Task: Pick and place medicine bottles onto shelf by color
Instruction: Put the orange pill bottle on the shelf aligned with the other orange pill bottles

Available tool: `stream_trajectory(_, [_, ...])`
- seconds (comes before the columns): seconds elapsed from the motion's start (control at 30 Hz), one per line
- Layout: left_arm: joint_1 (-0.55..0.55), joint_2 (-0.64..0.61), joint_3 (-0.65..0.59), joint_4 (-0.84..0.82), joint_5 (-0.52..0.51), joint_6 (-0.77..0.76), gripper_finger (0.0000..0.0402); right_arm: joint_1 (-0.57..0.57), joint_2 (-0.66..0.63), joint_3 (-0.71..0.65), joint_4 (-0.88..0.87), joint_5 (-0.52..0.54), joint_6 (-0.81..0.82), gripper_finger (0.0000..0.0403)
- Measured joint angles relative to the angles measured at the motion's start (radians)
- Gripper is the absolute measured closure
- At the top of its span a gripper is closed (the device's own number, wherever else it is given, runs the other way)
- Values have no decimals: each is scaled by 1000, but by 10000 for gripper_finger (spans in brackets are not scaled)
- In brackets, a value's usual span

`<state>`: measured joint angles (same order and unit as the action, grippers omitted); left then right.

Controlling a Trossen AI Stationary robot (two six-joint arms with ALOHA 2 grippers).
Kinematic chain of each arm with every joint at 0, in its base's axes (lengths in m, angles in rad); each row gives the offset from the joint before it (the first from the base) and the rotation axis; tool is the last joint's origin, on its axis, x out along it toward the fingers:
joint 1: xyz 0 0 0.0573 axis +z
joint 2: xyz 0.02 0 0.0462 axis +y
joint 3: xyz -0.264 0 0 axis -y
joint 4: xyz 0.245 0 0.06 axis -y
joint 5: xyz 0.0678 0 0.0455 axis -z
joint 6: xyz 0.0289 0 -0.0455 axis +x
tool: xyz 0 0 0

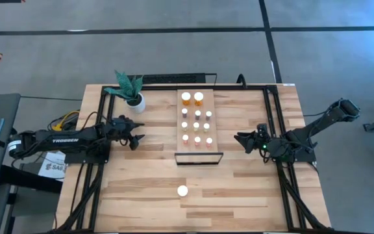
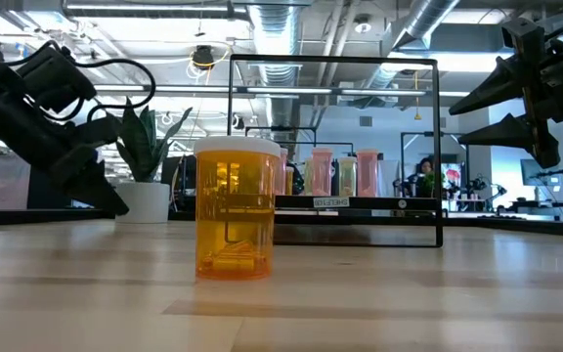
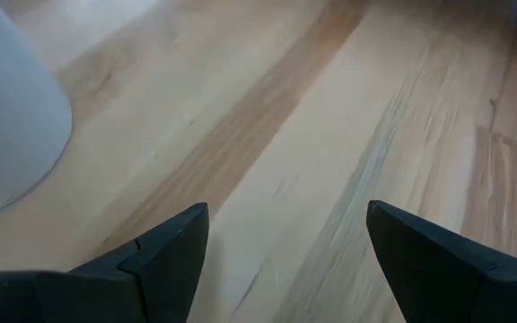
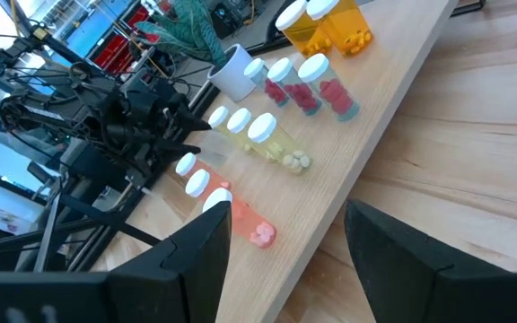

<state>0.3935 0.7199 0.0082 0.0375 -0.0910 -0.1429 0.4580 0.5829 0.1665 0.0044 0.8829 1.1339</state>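
Observation:
Several medicine bottles (image 1: 196,118) with white caps stand in rows on the shelf (image 1: 197,148), a light-wood board in the middle of the table. In the right wrist view they show as orange (image 4: 326,27), red (image 4: 308,88), yellow (image 4: 272,144) and pink (image 4: 236,215) groups. One orange bottle (image 1: 182,191) stands upright alone on the table near its front edge, and looms large in the low view (image 2: 235,210). My left gripper (image 1: 137,135) is open left of the shelf, over bare table (image 3: 285,242). My right gripper (image 1: 240,140) is open right of the shelf (image 4: 285,242).
A white pot with a green plant (image 1: 135,101) stands at the far left, close to my left gripper; its wall shows in the left wrist view (image 3: 7,108). A black wire frame (image 2: 335,147) rises at the shelf's near end. Black rails (image 1: 271,130) run along the table's sides.

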Motion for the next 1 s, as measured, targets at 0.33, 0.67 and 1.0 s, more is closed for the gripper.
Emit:
stream_trajectory(0.33, [0,0,-1,1,0,-9,111,0,0,0,0,0,0,163])
stream_trajectory(0.67, [0,0,-1,1,0,-11,111,0,0,0,0,0,0,163])
stream_trajectory(1.0, [0,0,-1,1,0,-11,111,0,0,0,34,-50,32,163])
